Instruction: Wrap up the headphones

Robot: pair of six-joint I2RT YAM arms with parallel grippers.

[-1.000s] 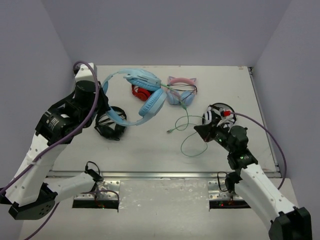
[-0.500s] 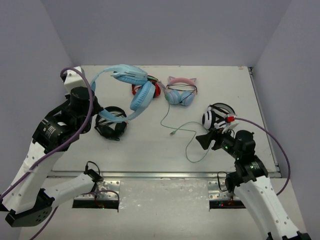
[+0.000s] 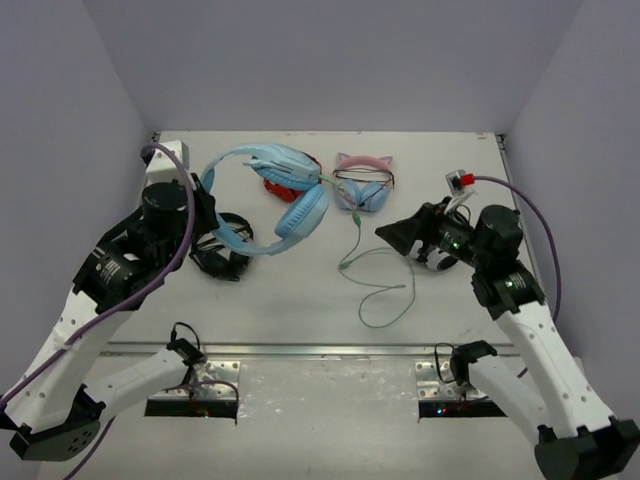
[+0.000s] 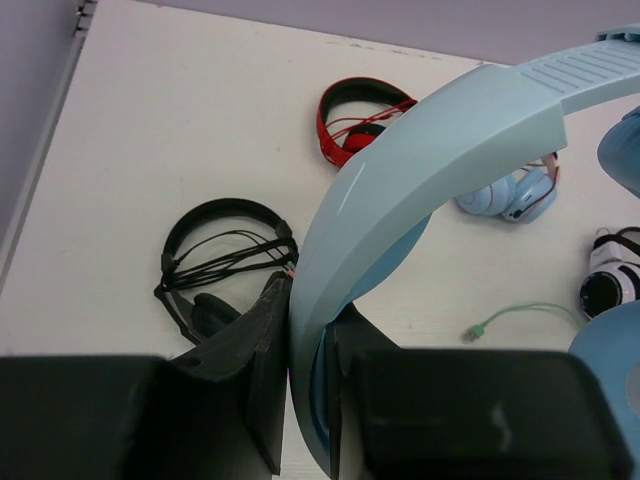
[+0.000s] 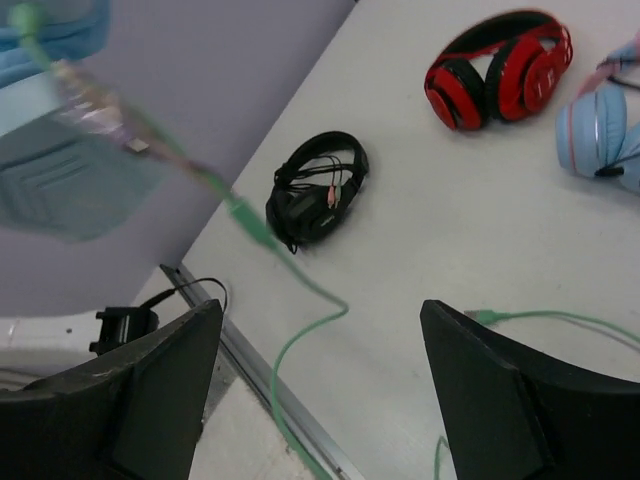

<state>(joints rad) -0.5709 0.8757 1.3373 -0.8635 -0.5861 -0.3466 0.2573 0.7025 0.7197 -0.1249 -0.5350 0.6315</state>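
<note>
Left tool [image 4: 308, 335] is pressed together on the wide blue headband [image 4: 430, 130], pinching the light-blue headphones [image 3: 278, 195] and holding them above the worktop [image 3: 290, 295], ear cups hanging free. Right tool [image 5: 320, 320] stands spread and empty near the mint-green cable [image 3: 358, 232]. The cable drops from the raised cup, then trails in loose loops across the worktop, and its plug [image 4: 482, 329] lies flat.

The step in hand looks like catching that cable so it can be wound round the headband. From the right wrist view the cable hangs between the spread fingers, but you cannot tell whether it sits at their depth, so check against the top view before closing.

- Take the cable on its hanging stretch close to the cup, not out in the loops, so you start with little slack.
- Pinch lightly; thin cord probably slips or kinks under a hard squeeze.
- Hold the headband steady and level with the left arm while the right arm carries the cable round.
- Mind the neighbours: the pale-blue cat-ear pair [image 3: 362, 188], the red headphones [image 4: 355, 120], the black headset [image 4: 225, 255] and the white-and-black pair [image 4: 610, 282] all lie within reach of a dragging loop.
</note>
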